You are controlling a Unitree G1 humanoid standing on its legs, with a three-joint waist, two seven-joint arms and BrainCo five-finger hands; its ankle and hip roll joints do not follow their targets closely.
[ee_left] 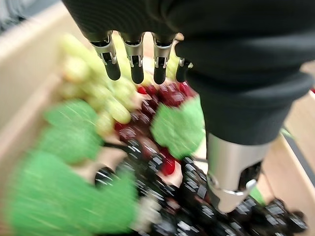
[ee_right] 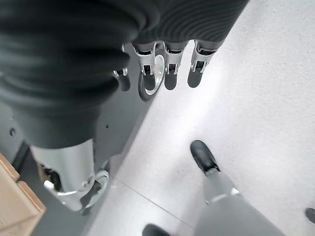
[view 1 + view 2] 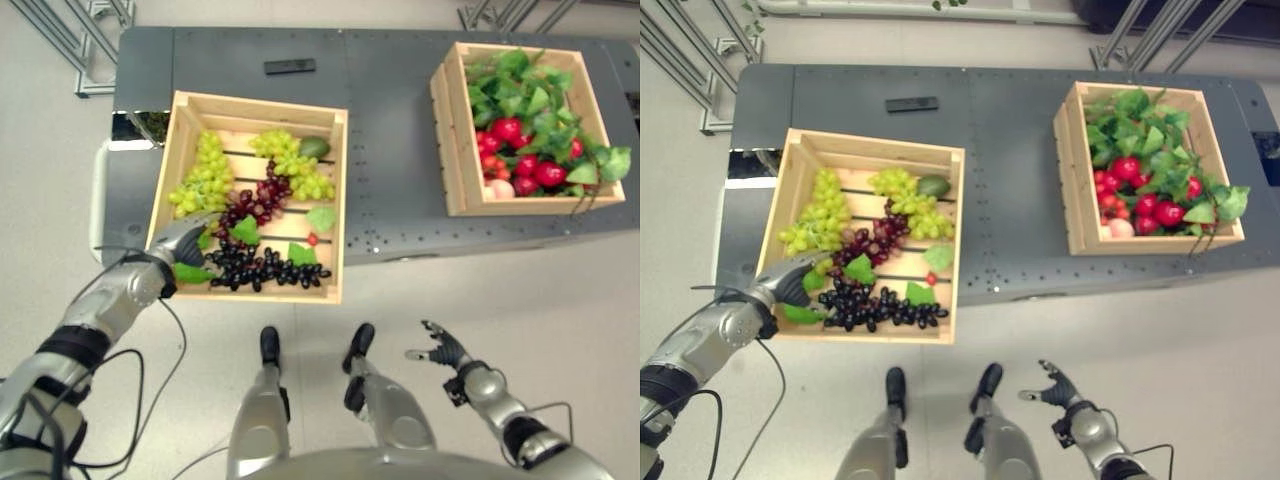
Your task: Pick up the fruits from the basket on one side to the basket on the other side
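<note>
The left hand (image 3: pixel 185 240) hangs over the near left corner of the left crate (image 3: pixel 335 200), fingers straight and spread, holding nothing; its wrist view shows the dark fingertips (image 1: pixel 135 73) poised above mixed grapes with no fruit enclosed. The right hand (image 3: pixel 445 350) idles low beside the table (image 3: pixel 390 150), over the floor, fingers relaxed and empty. The left crate holds green grape bunches (image 3: pixel 205 180) along its far and left side, a red grape bunch (image 3: pixel 258 200) in the middle, and a black grape bunch (image 3: pixel 262 268) stretched along the near wall, with loose green leaves (image 3: pixel 243 232) scattered among them and a small dark green fruit (image 3: pixel 314 147) in the far corner. The right crate (image 3: pixel 455 150) stands well apart across the table and already carries red fruits (image 3: pixel 530 170) under heavy foliage. Assessment: the grape bunches are likely light, lumpy and flexible; a bunch will sag and swing when lifted, and the rounded berries offer slippery, uneven purchase. Whether they are real or imitation cannot be told, so they should be treated as crushable. The soundest hold is a wide grasp across the thick body of one bunch, thumb opposing fingers, not on single berries. The black bunch lies nearest the hand. Risk: leaves and neighbouring bunches overlap and may snag or drag along.
</note>
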